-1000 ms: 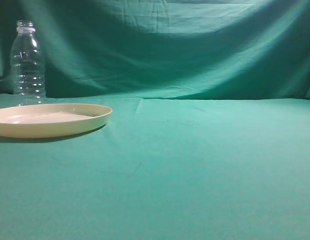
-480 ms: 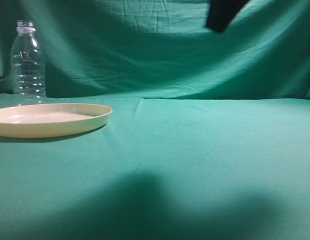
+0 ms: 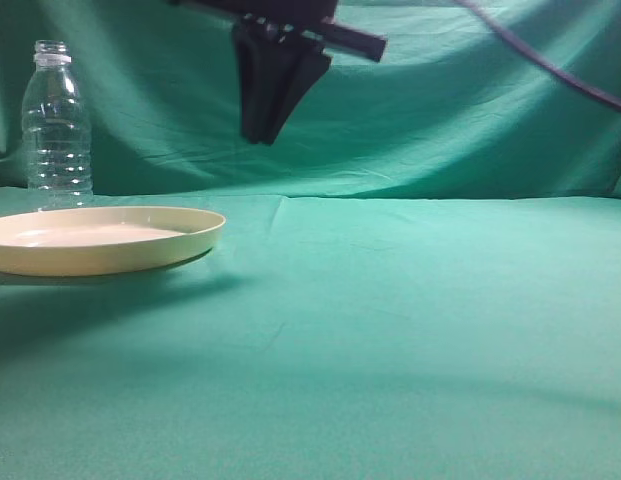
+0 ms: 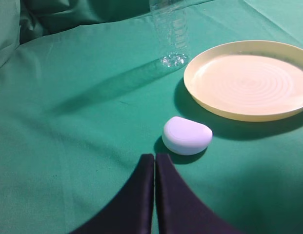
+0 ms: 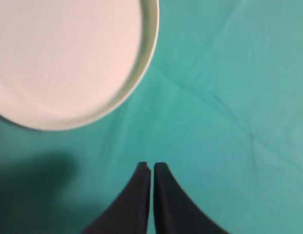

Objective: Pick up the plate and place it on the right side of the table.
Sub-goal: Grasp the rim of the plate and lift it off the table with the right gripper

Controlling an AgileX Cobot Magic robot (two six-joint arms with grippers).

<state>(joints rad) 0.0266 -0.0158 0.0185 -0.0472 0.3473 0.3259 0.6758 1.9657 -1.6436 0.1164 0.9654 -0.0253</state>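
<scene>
The cream-yellow plate (image 3: 100,240) lies flat on the teal table (image 3: 390,330) at the left. It also shows in the left wrist view (image 4: 249,80) and the right wrist view (image 5: 63,58). My right gripper (image 3: 260,135) hangs high in the air, to the right of the plate, fingers pointing down. In its wrist view the right gripper (image 5: 151,165) is shut and empty, with the plate's rim to its upper left. My left gripper (image 4: 154,156) is shut and empty, low over the cloth, short of the plate.
A clear ribbed bottle (image 3: 57,120) stands behind the plate, also visible in the left wrist view (image 4: 171,29). A small white rounded object (image 4: 187,135) lies on the cloth just ahead of my left gripper. The wrinkled green backdrop (image 3: 440,100) rises behind the table.
My right arm came into the exterior view from the top right and moved left and down toward the plate. Its shadow slid left across the table. Plate and bottle have not moved.
</scene>
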